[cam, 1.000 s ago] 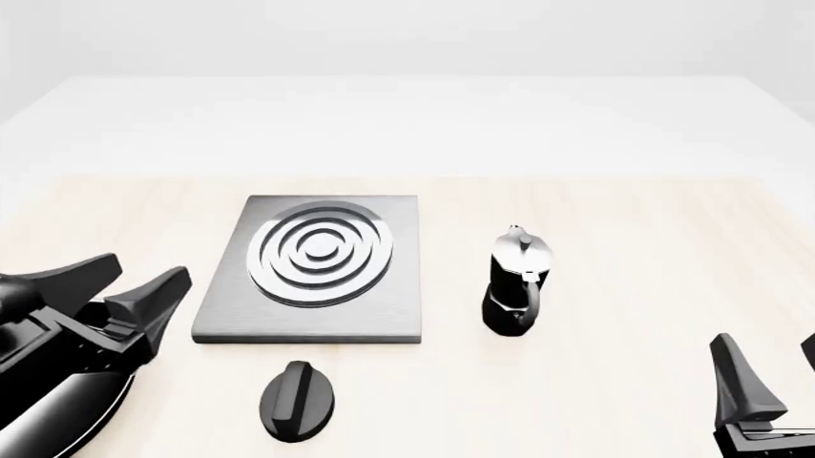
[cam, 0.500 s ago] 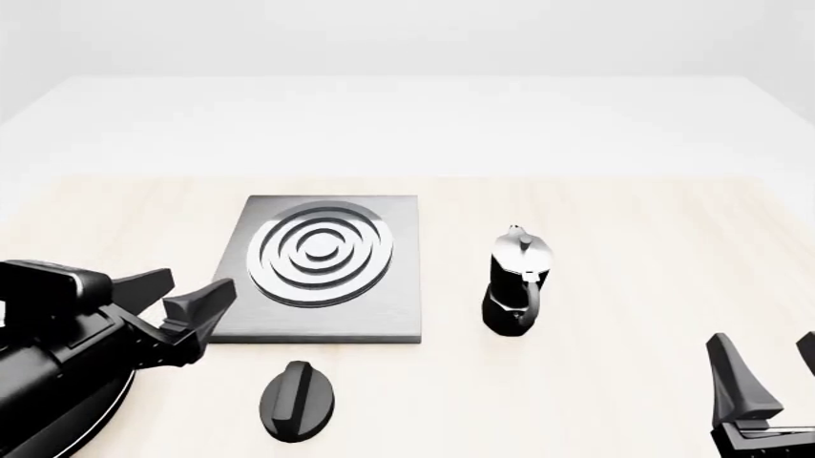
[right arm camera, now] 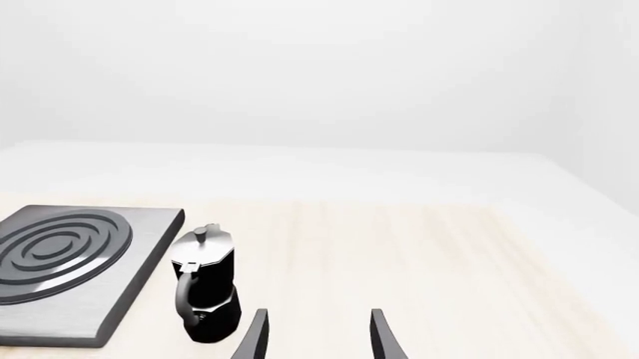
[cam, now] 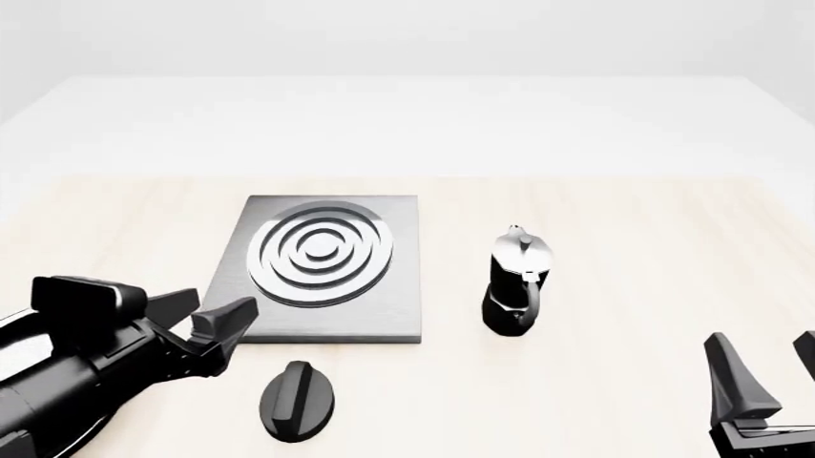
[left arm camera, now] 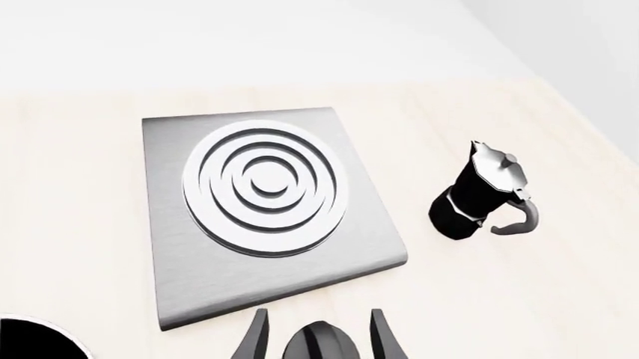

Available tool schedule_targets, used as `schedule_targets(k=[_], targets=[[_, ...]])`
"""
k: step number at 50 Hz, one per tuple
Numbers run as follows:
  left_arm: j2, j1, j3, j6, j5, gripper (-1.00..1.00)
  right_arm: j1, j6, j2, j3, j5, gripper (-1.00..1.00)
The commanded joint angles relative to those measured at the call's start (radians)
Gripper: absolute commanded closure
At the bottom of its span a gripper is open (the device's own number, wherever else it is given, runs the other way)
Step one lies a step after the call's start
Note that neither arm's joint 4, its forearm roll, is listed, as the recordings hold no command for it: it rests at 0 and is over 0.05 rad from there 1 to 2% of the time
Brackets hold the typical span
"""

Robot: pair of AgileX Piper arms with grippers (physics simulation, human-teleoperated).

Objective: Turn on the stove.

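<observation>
The left gripper (cam: pixel 201 322) hangs low over the table (cam: pixel 612 286) with its jaws spread and nothing between them. The knob (cam: pixel 297 400), a small black round piece with a raised bar, lies on the wood to the right of and slightly nearer than those fingertips, near them but not touching; in the left wrist view it sits in line with the gap between the two fingers (left arm camera: pixel 254 342). The stove (cam: pixel 319 270), a flat brushed grey slab with concentric silver rings, lies just beyond the left gripper, its near edge close to the fingertips. The moka pot (cam: pixel 516 283) stands upright well to the right of that gripper, beside the slab's right edge. The right gripper (cam: pixel 764 372) rests at the near right corner, released and empty, well apart from everything, with the moka pot ahead and to its left
</observation>
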Motion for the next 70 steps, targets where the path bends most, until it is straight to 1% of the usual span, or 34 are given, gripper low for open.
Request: schedule_targets(k=[1,9,10,11,13,27,36,38,44,47,48,49,50,53,54,61,62,70], targets=[[0.027,-0.006,0.029,-0.028,-0.037,-1.00,0.000,0.003,-0.010,0.000,0.006,-1.00],[0.074,-0.018,0.052,-0.066,-0.080,-1.00,0.000,0.007,-0.016,0.000,0.010,-1.00],[0.093,-0.024,0.062,-0.104,-0.099,-1.00,0.000,0.007,-0.013,0.000,0.008,-1.00],[0.107,-0.031,0.063,-0.117,-0.106,-1.00,0.000,0.008,-0.014,0.000,0.009,-1.00],[0.106,-0.027,0.063,-0.108,-0.105,-1.00,0.001,0.009,-0.015,0.000,0.011,-1.00],[0.191,-0.048,0.089,-0.154,-0.178,-1.00,0.000,0.016,-0.017,0.000,0.010,-1.00],[0.230,-0.046,0.099,-0.163,-0.213,-1.00,-0.001,0.021,-0.020,0.000,0.013,-1.00],[0.242,-0.044,0.100,-0.164,-0.224,-1.00,-0.004,0.030,-0.023,0.000,0.012,-1.00],[0.291,-0.041,0.107,-0.163,-0.262,-1.00,-0.001,0.029,-0.029,0.000,0.016,-1.00],[0.318,-0.048,0.108,-0.171,-0.277,-1.00,-0.002,0.029,-0.033,0.000,0.018,-1.00],[0.338,-0.061,0.107,-0.190,-0.284,-1.00,-0.002,0.029,-0.034,0.000,0.019,-1.00],[0.345,-0.063,0.106,-0.191,-0.288,-1.00,-0.002,0.030,-0.035,0.000,0.019,-1.00],[0.338,-0.057,0.107,-0.180,-0.288,-1.00,-0.003,0.031,-0.036,0.000,0.019,-1.00],[0.365,-0.064,0.108,-0.188,-0.305,-1.00,-0.004,0.030,-0.038,0.000,0.020,-1.00],[0.397,-0.062,0.106,-0.184,-0.323,-1.00,0.000,0.021,-0.040,0.000,0.017,-1.00],[0.434,-0.066,0.103,-0.193,-0.349,-1.00,0.001,0.026,-0.037,0.000,0.017,-1.00],[0.482,-0.071,0.100,-0.212,-0.383,-1.00,0.001,0.027,-0.033,0.000,0.016,-1.00],[0.533,-0.069,0.104,-0.218,-0.430,-1.00,0.000,0.031,-0.030,0.000,0.014,-1.00]])
